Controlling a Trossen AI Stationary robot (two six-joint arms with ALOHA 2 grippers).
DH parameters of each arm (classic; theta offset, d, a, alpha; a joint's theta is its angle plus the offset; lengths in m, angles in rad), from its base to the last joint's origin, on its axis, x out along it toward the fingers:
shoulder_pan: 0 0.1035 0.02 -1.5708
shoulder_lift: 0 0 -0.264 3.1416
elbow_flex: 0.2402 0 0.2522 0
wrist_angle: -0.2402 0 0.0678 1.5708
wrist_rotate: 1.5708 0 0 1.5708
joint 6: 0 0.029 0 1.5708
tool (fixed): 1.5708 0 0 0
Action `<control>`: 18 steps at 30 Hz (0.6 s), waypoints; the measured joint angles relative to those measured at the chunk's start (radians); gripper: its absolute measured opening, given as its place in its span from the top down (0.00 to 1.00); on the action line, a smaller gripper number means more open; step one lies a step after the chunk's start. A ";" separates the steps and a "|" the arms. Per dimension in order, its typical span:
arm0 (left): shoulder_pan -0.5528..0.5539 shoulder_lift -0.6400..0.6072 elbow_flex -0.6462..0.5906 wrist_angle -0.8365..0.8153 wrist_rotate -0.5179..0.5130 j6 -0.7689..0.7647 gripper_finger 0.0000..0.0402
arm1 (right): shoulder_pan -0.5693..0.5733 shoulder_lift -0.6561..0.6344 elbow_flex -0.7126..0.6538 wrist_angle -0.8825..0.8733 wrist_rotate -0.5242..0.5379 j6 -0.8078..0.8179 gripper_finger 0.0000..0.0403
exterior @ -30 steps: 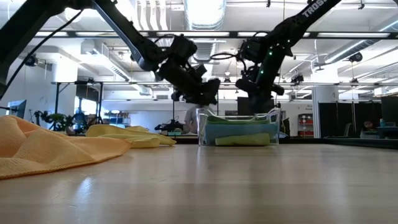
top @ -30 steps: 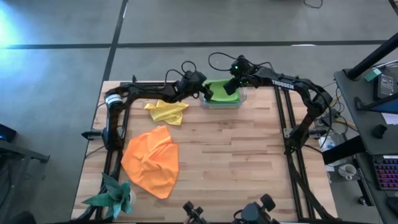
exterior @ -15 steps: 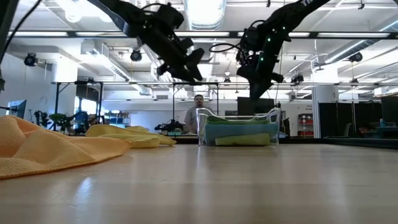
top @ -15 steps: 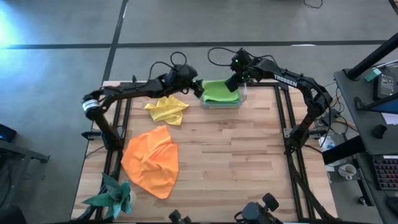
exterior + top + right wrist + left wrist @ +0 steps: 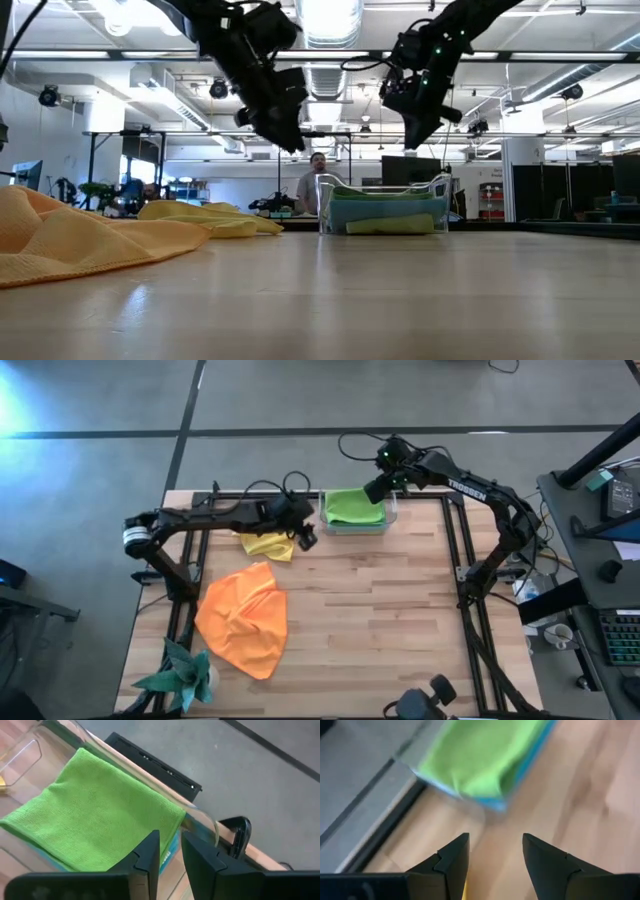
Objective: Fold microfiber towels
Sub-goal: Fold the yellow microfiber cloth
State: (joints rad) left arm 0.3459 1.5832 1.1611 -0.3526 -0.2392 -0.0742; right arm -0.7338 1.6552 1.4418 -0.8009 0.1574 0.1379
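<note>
The table's (image 5: pixel 400 620) right half and near edge lie open. The clear bin (image 5: pixel 357 523) blocks the far edge's middle. The yellow towel (image 5: pixel 268 544), orange towel (image 5: pixel 243 618) and teal ornament (image 5: pixel 180 672) crowd the left side.

A pale wooden plank tabletop (image 5: pixel 380 610) fills the middle of the high view. In its lower left lies an orange towel (image 5: pixel 242 618), spread out and rumpled. Above it, toward the upper left, sits a smaller crumpled yellow towel (image 5: pixel 265 543). At the upper centre edge stands a clear bin (image 5: pixel 389 520) holding folded towels, a lime green towel (image 5: pixel 352 507) on top. At the lower left corner rests a teal spiky ornament (image 5: pixel 183 672). The right half is bare wood.
</note>
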 joint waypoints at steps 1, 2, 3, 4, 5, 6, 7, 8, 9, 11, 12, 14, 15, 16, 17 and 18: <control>-0.009 0.000 -0.013 -0.018 0.000 0.004 0.58 | 0.000 -0.001 0.000 -0.011 0.000 0.012 0.80; -0.017 -0.001 -0.023 -0.042 0.000 0.005 0.58 | 0.000 -0.001 0.000 -0.022 0.000 0.027 0.80; -0.025 -0.002 -0.033 -0.061 0.000 0.008 0.58 | 0.000 -0.001 0.000 -0.030 0.000 0.043 0.80; -0.034 -0.007 -0.047 -0.063 -0.001 0.019 0.58 | 0.001 -0.001 0.000 -0.039 0.000 0.058 0.79; -0.044 -0.014 -0.063 -0.061 -0.003 0.039 0.58 | 0.003 -0.001 0.000 -0.047 0.000 0.071 0.79; -0.055 -0.024 -0.082 -0.058 -0.012 0.063 0.58 | 0.006 -0.001 0.000 -0.053 0.000 0.082 0.79; -0.065 -0.031 -0.099 -0.056 -0.030 0.087 0.58 | 0.009 -0.001 0.000 -0.058 0.001 0.092 0.79; -0.078 -0.035 -0.119 -0.048 -0.054 0.113 0.58 | 0.014 -0.001 -0.001 -0.061 0.001 0.098 0.79; -0.088 -0.041 -0.142 -0.041 -0.073 0.138 0.58 | 0.020 -0.001 -0.001 -0.061 0.001 0.101 0.79; -0.108 -0.049 -0.190 -0.046 -0.096 0.180 0.58 | 0.032 -0.001 -0.002 -0.063 0.001 0.116 0.79; -0.117 -0.055 -0.214 -0.033 -0.103 0.187 0.58 | 0.038 -0.002 -0.002 -0.063 0.001 0.122 0.79; -0.134 -0.074 -0.269 0.004 -0.104 0.185 0.58 | 0.050 -0.003 -0.003 -0.063 0.002 0.124 0.79; -0.143 -0.086 -0.292 0.025 -0.106 0.185 0.58 | 0.054 -0.004 -0.003 -0.063 0.004 0.125 0.79; -0.153 -0.097 -0.310 0.041 -0.108 0.185 0.58 | 0.059 -0.005 -0.003 -0.063 0.006 0.125 0.79; -0.160 -0.110 -0.325 0.048 -0.109 0.185 0.58 | 0.064 -0.006 -0.003 -0.062 0.010 0.128 0.79; -0.166 -0.125 -0.339 0.050 -0.111 0.185 0.58 | 0.066 -0.006 -0.003 -0.062 0.016 0.134 0.78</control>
State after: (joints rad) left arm 0.1796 1.4580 0.8220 -0.3030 -0.3500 0.1108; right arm -0.6674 1.6493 1.4385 -0.8627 0.1731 0.2720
